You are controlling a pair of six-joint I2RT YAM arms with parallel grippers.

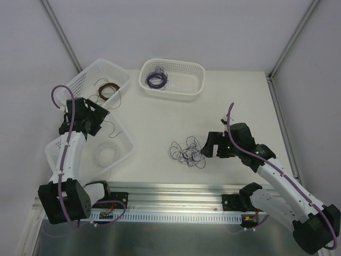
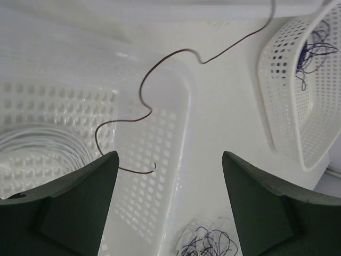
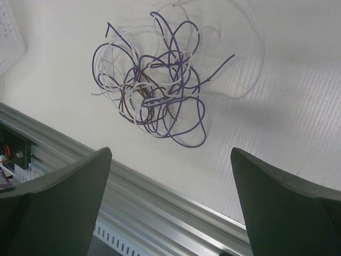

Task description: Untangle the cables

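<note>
Right of the cables point(image 1: 187, 152), my right gripper point(image 1: 206, 145) hangs low over the table point(image 1: 160, 122), released, with its jaws spread wide and nothing between them. Through the right wrist camera, the gripper point(image 3: 170, 152) stops short of the cables point(image 3: 154, 90), which lie beyond the fingertips, untouched. They form one loose knot of purple and whitish strands with a little brown at the core. The knot lies flat on the table, and one whitish loop is flung wide of it.

Well left of the cables, my left gripper point(image 1: 88, 114) is also released, its jaws wide apart and gripping nothing. It hangs above the near basket point(image 1: 125, 140), which holds a white coil point(image 1: 105, 153). Seen from the left wrist, the gripper point(image 2: 169, 154) looks down on that basket's wall point(image 2: 160, 160) and the white coil point(image 2: 32, 149). A brown wire point(image 2: 144, 101) snakes across the basket's rim and its end lies on the wall close to the left finger point(image 2: 80, 202). I cannot tell whether they touch. The cables point(image 2: 208, 242) show at the lower edge.

Beyond the cables stands the far basket point(image 1: 197, 69) with a purple coil point(image 1: 156, 80). Left of it, the corner basket point(image 1: 93, 69) holds the rest of the brown wire point(image 1: 106, 89) in loose loops.
</note>
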